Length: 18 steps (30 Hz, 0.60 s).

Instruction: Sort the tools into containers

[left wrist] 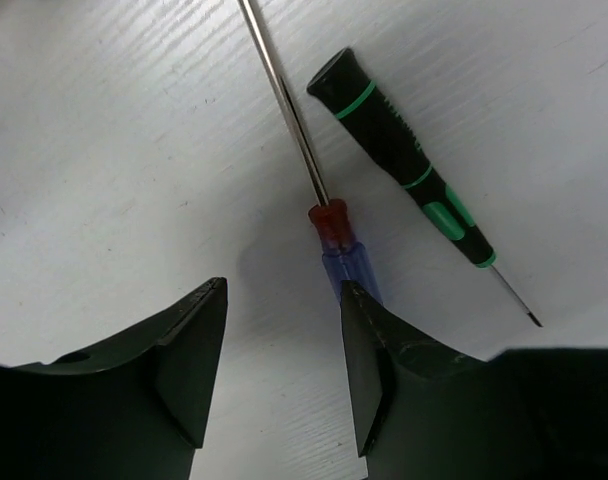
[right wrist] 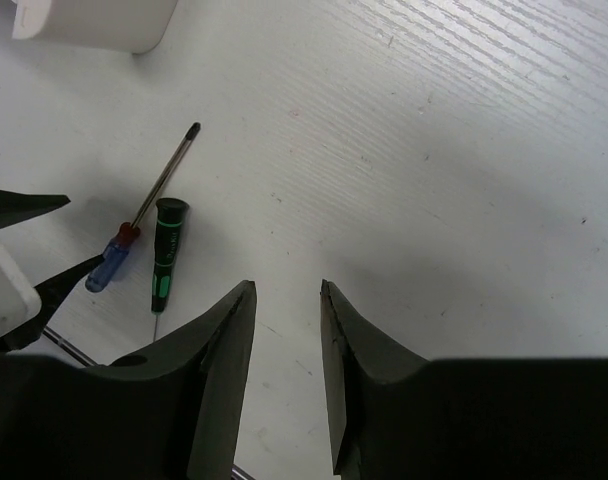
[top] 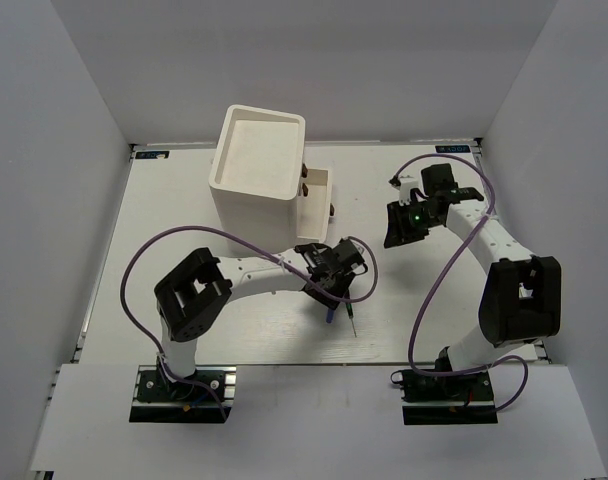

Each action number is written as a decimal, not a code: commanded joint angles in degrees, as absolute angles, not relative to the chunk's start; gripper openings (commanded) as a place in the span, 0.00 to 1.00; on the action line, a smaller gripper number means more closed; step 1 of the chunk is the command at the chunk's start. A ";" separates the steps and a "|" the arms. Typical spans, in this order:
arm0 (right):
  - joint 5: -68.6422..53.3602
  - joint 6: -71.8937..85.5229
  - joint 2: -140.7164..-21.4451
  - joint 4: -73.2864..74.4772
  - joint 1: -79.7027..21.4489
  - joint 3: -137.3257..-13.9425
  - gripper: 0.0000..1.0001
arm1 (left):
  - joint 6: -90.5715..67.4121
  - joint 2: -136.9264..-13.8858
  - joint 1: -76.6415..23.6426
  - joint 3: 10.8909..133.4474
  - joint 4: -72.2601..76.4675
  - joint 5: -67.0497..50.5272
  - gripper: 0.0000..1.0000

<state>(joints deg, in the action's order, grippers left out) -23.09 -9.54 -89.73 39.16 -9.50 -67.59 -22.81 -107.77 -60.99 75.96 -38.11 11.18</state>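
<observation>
from above, we see the white cabinet (top: 256, 165) toward the far left corner of the table (top: 234, 335), with one drawer (top: 319, 188) pulled out on its right side. the left gripper (top: 331, 278) hangs over the middle of the table. just beyond it, toward the near edge, lie a blue-handled screwdriver (top: 331, 313) and a green-and-black screwdriver (top: 351, 322). the right gripper (top: 402, 225) hovers nearer the right edge.

from the left wrist, its fingers (left wrist: 189, 370) stand apart with nothing between them. the blue handle disappears behind the tip of one finger, and the green-and-black tool lies just beside it, not touching.

from the right wrist, those fingers (right wrist: 219, 360) are parted too and hold nothing. both screwdrivers lie well off to one side.

we judge the step in hand to be picking up the blue-handled screwdriver. next we'd centre the left fingers over its handle, lower, close, and carry it to the open drawer.
</observation>
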 commanded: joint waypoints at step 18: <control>-24.26 -9.05 -85.61 39.99 -9.05 -64.95 0.39 | -26.02 -108.36 -62.14 71.63 -30.41 4.93 0.55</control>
